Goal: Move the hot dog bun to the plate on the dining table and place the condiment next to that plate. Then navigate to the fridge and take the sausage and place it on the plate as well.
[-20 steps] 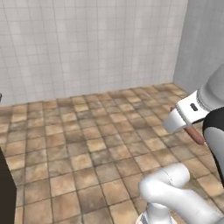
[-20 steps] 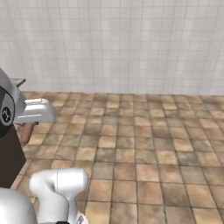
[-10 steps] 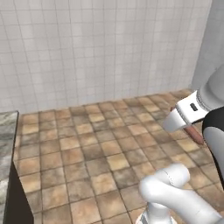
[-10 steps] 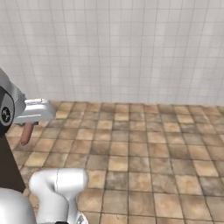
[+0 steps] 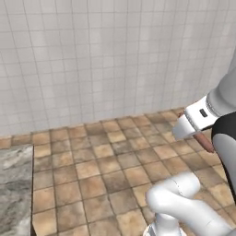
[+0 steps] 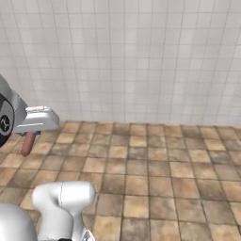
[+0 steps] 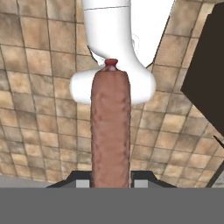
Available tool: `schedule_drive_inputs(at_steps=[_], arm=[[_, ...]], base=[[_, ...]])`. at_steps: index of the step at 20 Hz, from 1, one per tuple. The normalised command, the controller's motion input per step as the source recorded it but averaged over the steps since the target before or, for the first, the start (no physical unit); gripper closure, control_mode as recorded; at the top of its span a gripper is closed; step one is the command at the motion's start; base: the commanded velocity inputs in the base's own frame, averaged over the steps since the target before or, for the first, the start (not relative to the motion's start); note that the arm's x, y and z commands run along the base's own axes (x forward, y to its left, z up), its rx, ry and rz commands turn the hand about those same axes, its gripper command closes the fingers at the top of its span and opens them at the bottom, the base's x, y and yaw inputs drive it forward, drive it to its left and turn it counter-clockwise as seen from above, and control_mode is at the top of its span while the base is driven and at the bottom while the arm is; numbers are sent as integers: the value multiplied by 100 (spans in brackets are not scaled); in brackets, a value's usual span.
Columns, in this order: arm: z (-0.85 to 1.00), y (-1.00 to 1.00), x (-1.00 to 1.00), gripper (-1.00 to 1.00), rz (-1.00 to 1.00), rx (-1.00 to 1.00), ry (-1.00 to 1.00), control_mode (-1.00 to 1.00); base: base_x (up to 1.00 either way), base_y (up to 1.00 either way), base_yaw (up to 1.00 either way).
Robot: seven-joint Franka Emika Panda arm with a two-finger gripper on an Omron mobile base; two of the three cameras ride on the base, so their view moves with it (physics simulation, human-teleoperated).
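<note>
Covering the ground, brown and tan stone floor tiles point(image 5: 106, 170) run up to a wall of pale square tiles point(image 6: 132, 56) that closes off the room behind. A corner of the grey-beige veined marble top of the dining table point(image 5: 14, 184) juts into the lower left of the left base view, and a dark brown panel point(image 7: 205, 87) crosses the right side of the hand view.

The sausage point(image 7: 110, 127) is a slim reddish-brown cylinder with a slightly rough skin and a small, redder knot at its far rounded end. It sits high above the floor, pinched between the fingers of the gripper point(image 7: 110, 180), which are drawn in tight against its sides. From both base cameras it hangs down below the white hand point(image 6: 28, 142), tilted a little.
</note>
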Motion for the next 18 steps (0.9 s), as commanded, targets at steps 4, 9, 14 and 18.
schedule_drive_inputs(at_steps=[4,9,14,18], arm=[[0,0,0,100,0,0,0,100],[0,0,0,100,0,0,0,100],[0,0,0,100,0,0,0,100],[0,0,0,100,0,0,0,100]], base=[[100,28,0],[100,26,0],[100,9,7],[95,13,28]])
